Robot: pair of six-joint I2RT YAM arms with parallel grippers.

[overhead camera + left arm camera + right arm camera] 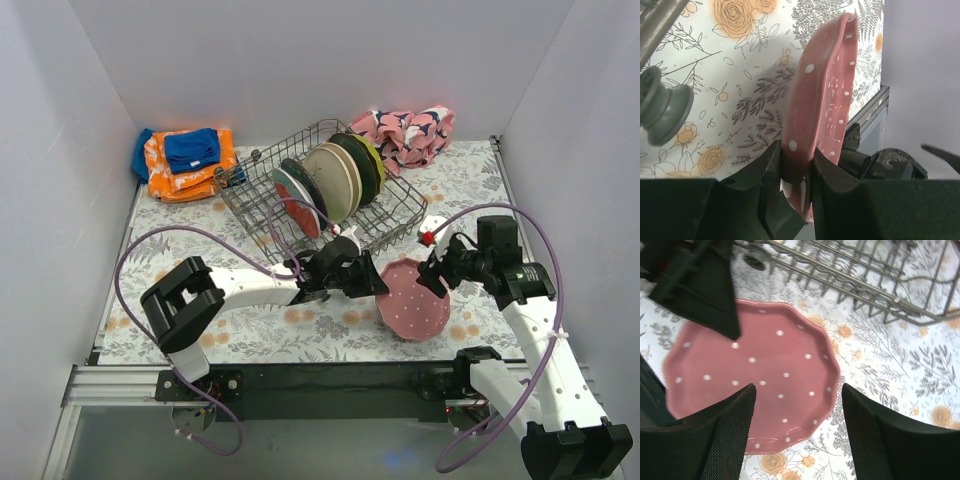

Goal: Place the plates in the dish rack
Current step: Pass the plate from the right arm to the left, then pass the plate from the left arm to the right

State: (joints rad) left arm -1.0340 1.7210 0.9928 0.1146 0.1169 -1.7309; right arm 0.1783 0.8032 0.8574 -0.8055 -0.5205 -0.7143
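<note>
A pink plate with white dots [412, 300] is held tilted above the floral table in front of the dish rack [262, 205]. My left gripper [375, 280] is shut on its left rim; the rim sits between the jaws in the left wrist view [799, 165]. My right gripper [436, 268] is open just right of the plate's far edge, touching nothing; the plate [750, 395] shows below its spread fingers [715, 440]. The grey wire rack holds several upright plates: red-dotted [298, 212], teal [303, 185], cream [330, 178], dark green [358, 165], lime green [374, 157].
Orange and blue cloths [185, 160] lie at the back left. A pink-and-navy patterned cloth [408, 132] lies at the back right. A rack foot [662, 112] stands left of the held plate. White walls close in on three sides.
</note>
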